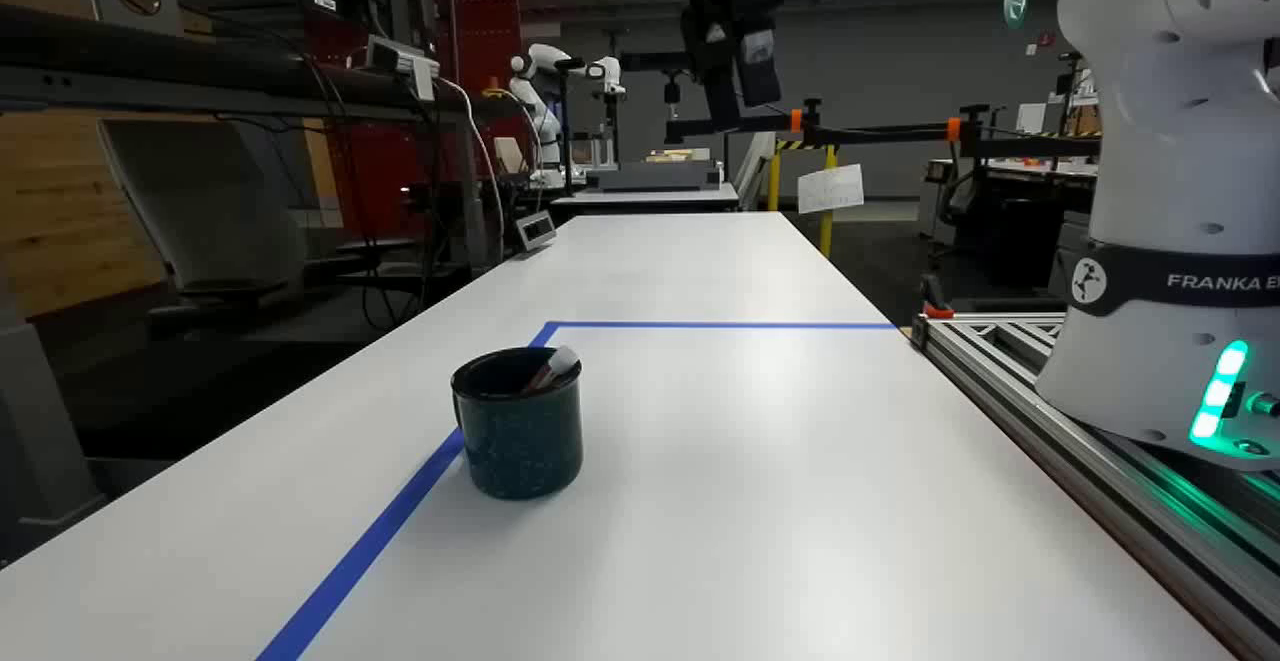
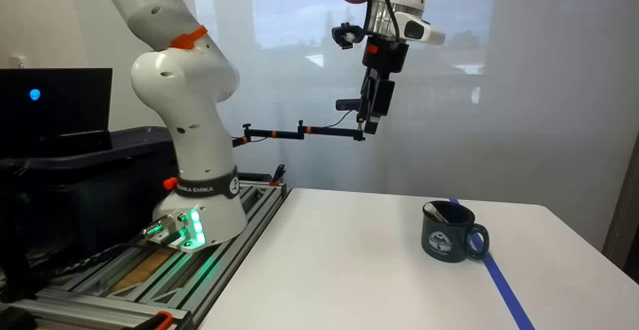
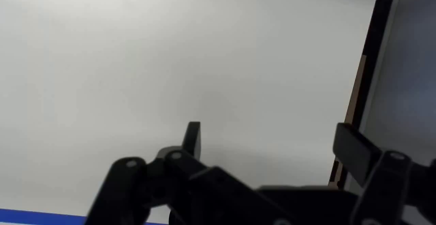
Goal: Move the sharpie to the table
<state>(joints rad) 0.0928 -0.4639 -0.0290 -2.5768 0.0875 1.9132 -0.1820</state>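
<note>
Nearest, the tool (image 3: 267,140) gaped empty; the sharpie (image 1: 552,368) leaned in the cup (image 1: 522,449), so grasp, lift and bench (image 1: 760,471) placement seemingly all remained.

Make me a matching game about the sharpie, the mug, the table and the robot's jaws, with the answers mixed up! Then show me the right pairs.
Things
1. sharpie
2. mug
3. table
4. jaws

How or where
A. open, holding nothing, up in the air
B. leaning inside the mug
C. white, marked with blue tape
D. dark, standing upright on the table

Right pairs: 1-B; 2-D; 3-C; 4-A
</note>
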